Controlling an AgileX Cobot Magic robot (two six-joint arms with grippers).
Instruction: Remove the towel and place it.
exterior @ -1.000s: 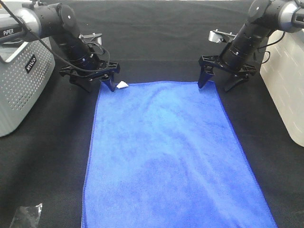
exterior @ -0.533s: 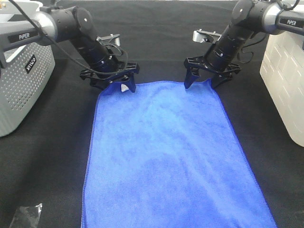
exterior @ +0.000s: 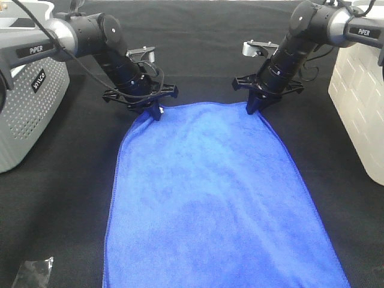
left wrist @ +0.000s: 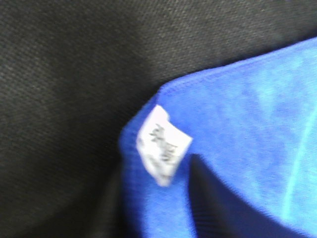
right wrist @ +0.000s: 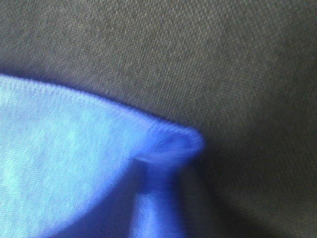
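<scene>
towel [exterior: 210, 198]: flat on black table cloth [exterior: 54, 204], long axis running straight away from both grippers | left gripper [exterior: 156, 111]: pinching towel's corner beside the white tag [left wrist: 163, 144] | right gripper [exterior: 252, 108]: pinching towel's opposite corner, same short edge | each arm nearest its own corner

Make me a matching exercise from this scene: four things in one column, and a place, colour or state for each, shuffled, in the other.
1. left gripper
2. right gripper
3. tag
4. perforated bin

A. closed on the towel's far right corner
B. grey, standing left of the towel
C. white with dark print
D. closed on the towel's far left corner, by the tag

Pairs: 1-D, 2-A, 3-C, 4-B.
</scene>
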